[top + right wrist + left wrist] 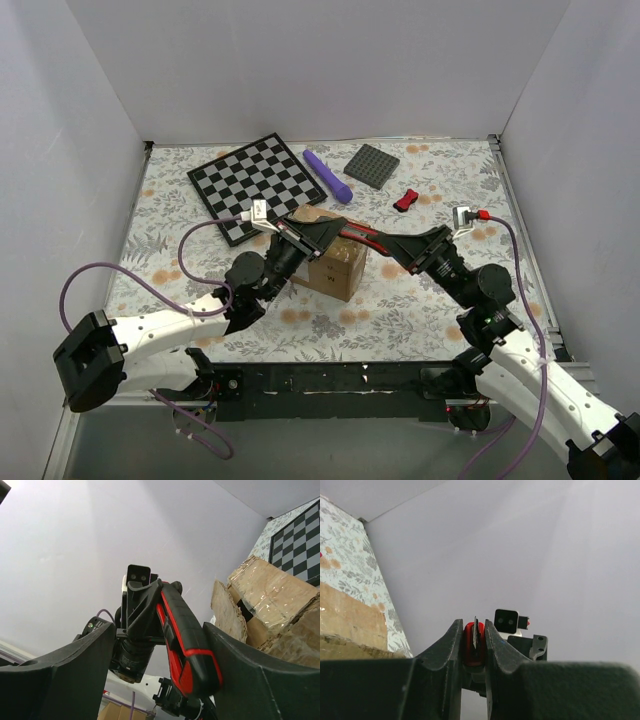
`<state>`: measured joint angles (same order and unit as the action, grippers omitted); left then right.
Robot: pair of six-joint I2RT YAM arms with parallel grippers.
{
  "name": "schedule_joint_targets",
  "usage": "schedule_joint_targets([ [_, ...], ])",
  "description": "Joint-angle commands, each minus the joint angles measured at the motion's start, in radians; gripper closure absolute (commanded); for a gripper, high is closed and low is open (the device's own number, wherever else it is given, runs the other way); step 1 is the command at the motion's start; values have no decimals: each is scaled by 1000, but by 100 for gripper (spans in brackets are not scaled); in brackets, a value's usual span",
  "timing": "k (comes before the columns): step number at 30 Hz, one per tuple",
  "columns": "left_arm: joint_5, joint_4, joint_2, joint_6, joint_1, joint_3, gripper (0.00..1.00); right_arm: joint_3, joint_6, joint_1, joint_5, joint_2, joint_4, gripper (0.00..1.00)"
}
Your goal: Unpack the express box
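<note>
Table (pixel 440 300) under a flowered cloth, chessboard (pixel 263 184) at back left, purple stick (pixel 329 176) beside it, grey square plate (pixel 372 165), small red clip (pixel 406 200), cardboard box (pixel 338 268) nearer the front.

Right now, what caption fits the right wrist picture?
The left gripper holds a red-and-black cutter inside the open right gripper, beside the taped express box.

Soft, even light from above fills the overhead view. The worktop (pixel 400 305) is bright, with only faint shadows beside the box (pixel 340 268), and the side walls lean outward at the edges. In the left wrist view pale streaks fan down the wall (pixel 560 555); the left claw (pixel 475 639) is dark and blurred. In the right wrist view the tape (pixel 272 587) glares, the knife (pixel 192 652) gleams faintly, and the right claw (pixel 157 645) is dim.
</note>
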<state>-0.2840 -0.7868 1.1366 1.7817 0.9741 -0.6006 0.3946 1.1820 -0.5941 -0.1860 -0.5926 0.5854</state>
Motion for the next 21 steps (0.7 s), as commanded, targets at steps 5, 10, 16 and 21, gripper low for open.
schedule_joint_targets([
  [5, -222, -159, -29, -47, 67, 10, 100, -14, 41, -1, 49, -15, 123, 27],
  [10, -245, -258, -11, -136, 112, 28, 100, 18, 39, 0, 10, -55, 132, 33],
  [16, -230, -262, 3, -160, 138, 36, 100, 33, 42, -1, 10, -78, 154, 36],
  [21, -198, -275, 25, -159, 149, 42, 100, 35, 57, 0, 5, -93, 186, 45],
])
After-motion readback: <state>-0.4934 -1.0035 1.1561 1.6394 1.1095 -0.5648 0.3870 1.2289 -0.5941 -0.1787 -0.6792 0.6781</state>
